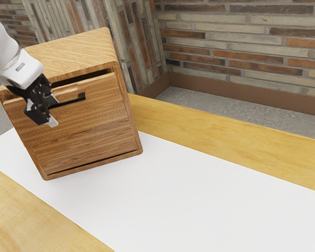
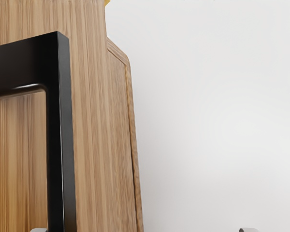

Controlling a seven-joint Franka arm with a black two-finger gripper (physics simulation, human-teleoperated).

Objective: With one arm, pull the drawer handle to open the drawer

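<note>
A wooden cabinet [image 1: 68,52] stands on the table at the exterior view's left. Its upper drawer front [image 1: 94,123] carries a thin black bar handle [image 1: 71,98], and a dark gap shows along the drawer's top edge. My black gripper [image 1: 42,111] is at the handle's left end, open, with its fingers on either side of the bar. In the wrist view the handle [image 2: 60,145] runs along the wood front [image 2: 101,145], close to one fingertip. The other fingertip [image 2: 249,229] stands far off over the white surface.
The cabinet sits on a white mat [image 1: 163,194] on a wooden tabletop [image 1: 241,142]. Brick walls [image 1: 241,37] and a grey floor [image 1: 241,107] lie behind. A lower drawer seam [image 1: 94,163] runs near the cabinet's bottom.
</note>
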